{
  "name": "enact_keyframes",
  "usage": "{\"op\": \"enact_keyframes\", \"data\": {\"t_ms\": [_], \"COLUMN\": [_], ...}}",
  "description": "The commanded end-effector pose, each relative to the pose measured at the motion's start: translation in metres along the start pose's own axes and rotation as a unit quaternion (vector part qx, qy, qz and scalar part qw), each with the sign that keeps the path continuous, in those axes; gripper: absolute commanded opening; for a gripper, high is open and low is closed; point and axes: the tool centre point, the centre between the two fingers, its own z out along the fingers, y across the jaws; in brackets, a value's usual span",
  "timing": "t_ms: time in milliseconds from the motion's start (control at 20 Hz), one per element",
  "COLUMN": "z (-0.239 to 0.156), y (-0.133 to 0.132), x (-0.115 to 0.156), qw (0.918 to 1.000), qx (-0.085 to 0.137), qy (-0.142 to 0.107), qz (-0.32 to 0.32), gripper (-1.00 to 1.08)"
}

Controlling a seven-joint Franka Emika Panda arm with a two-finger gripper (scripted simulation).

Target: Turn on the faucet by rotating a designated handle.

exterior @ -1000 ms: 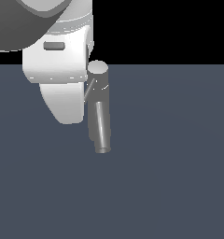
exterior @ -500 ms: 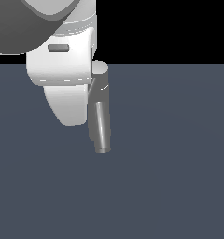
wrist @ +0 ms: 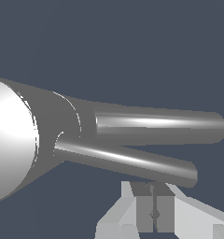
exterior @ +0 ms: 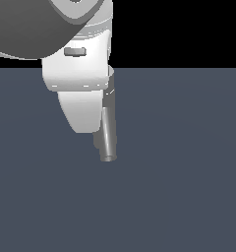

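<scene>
Claw beside handle, fingers together, gripping nothing. Faucet stands on desk under arm — rigid, slick metal; push rod near free end for leverage.

The arm is a bulky, smooth white shell with a dark grey rounded band across its top and a small grey oblong button set just below that band. The gripper shows pale grey blocky fingers with darker inner faces.
</scene>
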Motion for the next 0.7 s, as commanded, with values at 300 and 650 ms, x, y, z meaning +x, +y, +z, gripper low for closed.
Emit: {"op": "enact_keyframes", "data": {"t_ms": [300,650], "z": [0.0,0.0], "y": [0.003,0.005], "x": [0.021,0.033], "qw": [1.0,0.9999], "qx": [-0.001,-0.001], "qy": [0.005,0.005], "qz": [0.008,0.009], "gripper": [-1.0,-1.0]}}
